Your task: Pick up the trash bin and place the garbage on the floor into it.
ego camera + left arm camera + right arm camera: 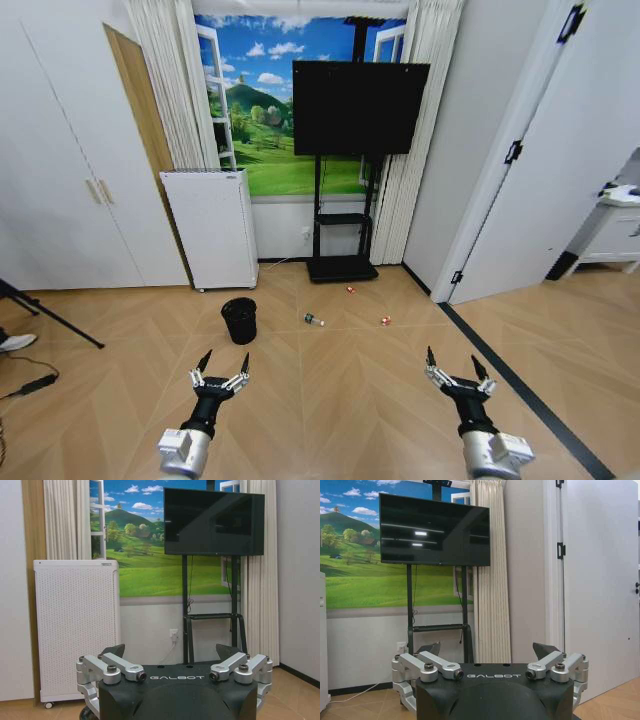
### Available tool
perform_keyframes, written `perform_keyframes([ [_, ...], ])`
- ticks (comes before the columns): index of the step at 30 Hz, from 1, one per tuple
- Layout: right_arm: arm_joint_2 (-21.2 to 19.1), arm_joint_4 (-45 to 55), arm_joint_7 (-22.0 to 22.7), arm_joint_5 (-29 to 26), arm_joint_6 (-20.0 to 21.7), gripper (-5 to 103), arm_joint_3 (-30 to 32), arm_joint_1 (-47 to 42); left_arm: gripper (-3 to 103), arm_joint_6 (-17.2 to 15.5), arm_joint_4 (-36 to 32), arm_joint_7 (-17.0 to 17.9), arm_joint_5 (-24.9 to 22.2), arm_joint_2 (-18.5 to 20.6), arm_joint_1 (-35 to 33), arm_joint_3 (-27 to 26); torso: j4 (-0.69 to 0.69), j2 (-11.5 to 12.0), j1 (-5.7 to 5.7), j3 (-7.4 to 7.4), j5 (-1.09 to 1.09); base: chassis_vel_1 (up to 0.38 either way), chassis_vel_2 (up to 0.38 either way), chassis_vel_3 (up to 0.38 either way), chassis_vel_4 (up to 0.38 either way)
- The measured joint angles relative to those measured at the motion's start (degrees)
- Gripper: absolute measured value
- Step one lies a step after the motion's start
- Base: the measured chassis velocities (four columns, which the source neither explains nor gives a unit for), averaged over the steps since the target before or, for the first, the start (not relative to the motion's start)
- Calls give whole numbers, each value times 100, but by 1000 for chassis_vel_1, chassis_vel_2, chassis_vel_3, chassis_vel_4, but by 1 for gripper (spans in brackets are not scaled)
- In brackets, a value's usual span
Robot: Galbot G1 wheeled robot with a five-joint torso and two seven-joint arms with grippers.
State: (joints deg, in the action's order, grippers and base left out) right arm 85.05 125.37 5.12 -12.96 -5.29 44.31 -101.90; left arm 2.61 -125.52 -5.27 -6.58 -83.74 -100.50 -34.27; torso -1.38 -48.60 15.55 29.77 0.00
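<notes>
Head view gives me the whole room: my left gripper [222, 368] hangs low at the near left with its fingers spread wide and nothing between them, and my right gripper [459, 368] mirrors it at the near right, equally splayed and empty. The trash bin [239, 320] stands upright on the floor [330, 400], ahead of the left gripper and a touch toward the middle, clearly apart from the fingertips. I cannot see into it from here. The garbage lies farther out and to the bin's right: a small clear bottle [314, 320] on its side near the bin, a red wrapper [385, 321] beyond it toward the right arm's side, and another red piece [350, 290] deeper in, close to the base of the TV stand [342, 268]. Bare parquet lies between both grippers and all of these. Behind the bin a white perforated appliance [212, 228] stands against the wall, and the dark screen [359, 106] sits on its stand before a landscape mural [262, 110]. A dark strip [520, 385] runs along the floor on my right. From the left wrist I look past the open fingers [115, 669] at the appliance [76, 625] and screen [214, 522]; from the right wrist, past open fingers [431, 666], at the screen [434, 530] and a white door [600, 580].
</notes>
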Motion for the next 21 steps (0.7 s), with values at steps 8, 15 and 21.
perform_keyframes([
  [8,42,5,-149,-2,22,100,-9,-60,99,7,-32,1,18,-7,-72,31,0,0,0,0,0,0,0,0,0],
  [15,40,-107,-253,-31,-63,100,-48,-35,99,36,-45,8,17,-10,-122,-40,0,0,-1,0,0,0,0,0,0],
  [21,51,-138,-258,-30,-74,100,-83,-8,99,46,-45,57,11,-22,-124,-106,0,-1,-1,0,0,-65,73,65,-74],
])
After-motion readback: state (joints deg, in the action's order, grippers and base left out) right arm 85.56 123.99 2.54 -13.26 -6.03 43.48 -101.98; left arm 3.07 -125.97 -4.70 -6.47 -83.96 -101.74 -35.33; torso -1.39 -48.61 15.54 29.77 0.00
